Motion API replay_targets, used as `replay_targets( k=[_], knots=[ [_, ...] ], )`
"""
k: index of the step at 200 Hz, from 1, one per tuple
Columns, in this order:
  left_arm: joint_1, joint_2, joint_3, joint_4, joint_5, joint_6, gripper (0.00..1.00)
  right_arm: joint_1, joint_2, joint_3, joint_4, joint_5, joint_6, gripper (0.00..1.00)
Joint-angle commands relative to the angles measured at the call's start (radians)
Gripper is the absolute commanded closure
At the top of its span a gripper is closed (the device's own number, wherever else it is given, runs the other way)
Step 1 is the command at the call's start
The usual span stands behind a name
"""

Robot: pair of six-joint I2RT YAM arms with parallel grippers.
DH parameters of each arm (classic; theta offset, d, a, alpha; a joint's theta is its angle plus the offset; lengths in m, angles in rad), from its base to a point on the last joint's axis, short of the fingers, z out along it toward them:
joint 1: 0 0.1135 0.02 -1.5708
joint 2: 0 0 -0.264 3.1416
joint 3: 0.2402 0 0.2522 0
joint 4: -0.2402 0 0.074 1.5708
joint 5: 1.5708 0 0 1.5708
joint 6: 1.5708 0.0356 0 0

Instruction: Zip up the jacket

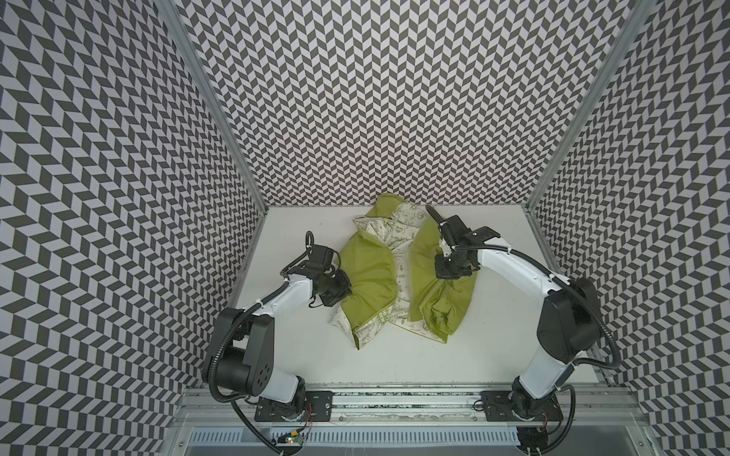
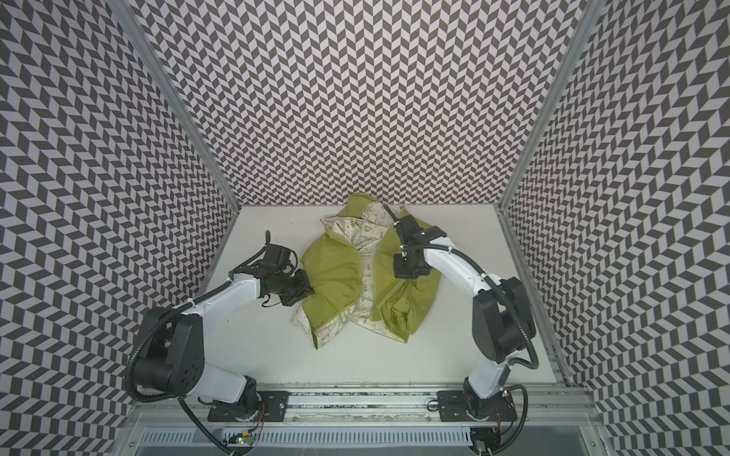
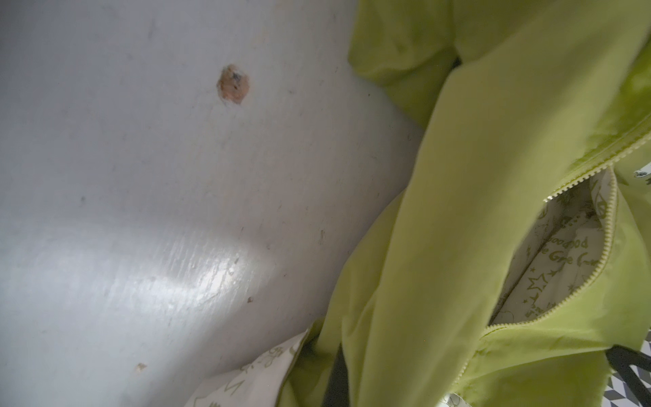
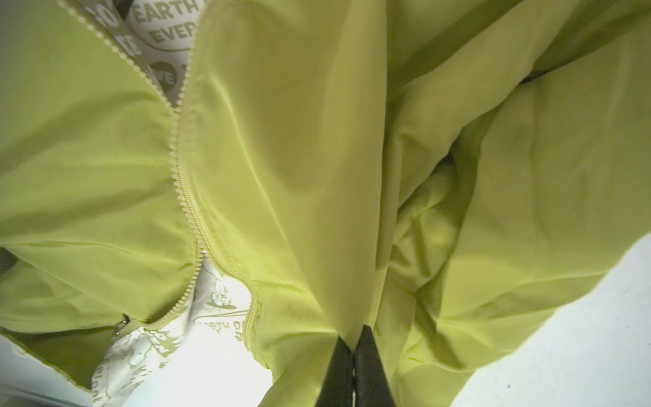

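Right wrist view: right fingers (image 4: 371, 370) clamped shut on jacket (image 1: 367, 272) fabric, left fingers (image 3: 336, 377) too; jacket lies open mid desk (image 1: 493, 335), zipper (image 4: 183, 197) halves unjoined w/ lining (image 1: 399, 252) showing, so zipping not started, all to do.

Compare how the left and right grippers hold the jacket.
The left gripper pinches the jacket at its outer side edge; the right gripper pinches a raised fold on a front panel. Both reach in from above, the left more tilted. Both are shut on green fabric, off the zipper.
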Motion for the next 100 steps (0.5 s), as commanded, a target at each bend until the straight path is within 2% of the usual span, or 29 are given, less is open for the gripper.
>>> replay_targets(
  k=[1, 10, 37, 61, 88, 100],
  knots=[
    [0.008, -0.028, -0.019, 0.029, -0.01, -0.035, 1.0, -0.008, -0.018, -0.02, -0.054, -0.024, -0.094, 1.0],
    [0.008, -0.026, -0.023, 0.031, -0.007, -0.035, 1.0, -0.008, -0.02, -0.034, -0.062, -0.041, -0.109, 1.0],
    [0.009, -0.032, -0.026, 0.029, -0.006, -0.035, 1.0, -0.018, -0.085, -0.123, -0.053, -0.039, -0.117, 0.91],
    [0.01, -0.043, -0.018, 0.016, -0.009, -0.03, 1.0, -0.081, -0.166, -0.2, -0.05, -0.073, -0.106, 0.87],
    [0.01, -0.043, -0.001, -0.006, 0.0, -0.019, 0.98, -0.124, -0.23, -0.23, -0.07, -0.107, -0.118, 0.63],
    [0.01, -0.048, 0.003, -0.018, 0.0, -0.013, 0.93, -0.129, -0.252, -0.225, -0.095, -0.098, -0.113, 0.5]
  ],
)
